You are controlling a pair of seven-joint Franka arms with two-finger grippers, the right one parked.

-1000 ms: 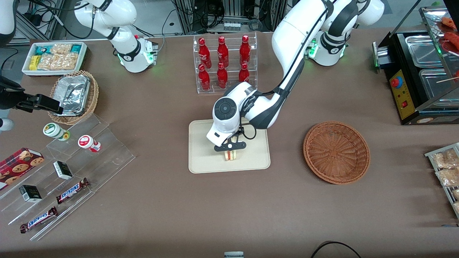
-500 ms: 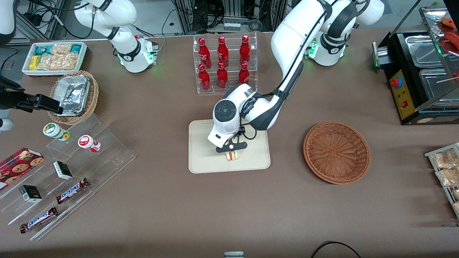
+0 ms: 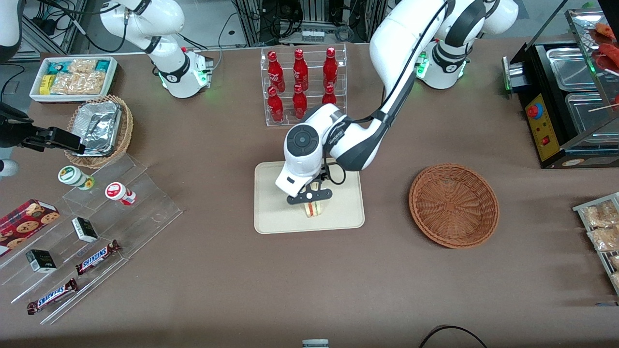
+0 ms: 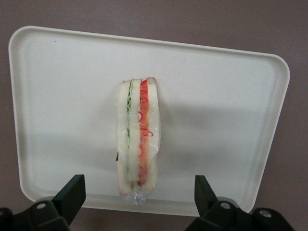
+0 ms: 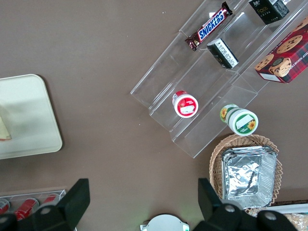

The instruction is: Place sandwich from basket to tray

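Observation:
The sandwich [image 3: 313, 209] rests on its edge on the cream tray [image 3: 271, 212], around the tray's middle. In the left wrist view the sandwich [image 4: 138, 149] shows white bread with green and red filling on the tray [image 4: 62, 96]. My left gripper [image 3: 310, 197] hovers just above the sandwich, open, its fingers [image 4: 72, 192] wide apart with nothing between them. The reddish-brown basket [image 3: 453, 205] stands empty toward the working arm's end of the table.
A clear rack of red bottles [image 3: 302, 84] stands farther from the front camera than the tray. Toward the parked arm's end are a tan basket with foil trays [image 3: 99, 129], a white snack bin [image 3: 73, 77] and acrylic steps with candy bars [image 3: 96, 227]. A black appliance [image 3: 563, 101] sits at the working arm's end.
The gripper has risen off the sandwich and the wrist has shifted slightly away from the front camera. The sandwich stays on the tray.

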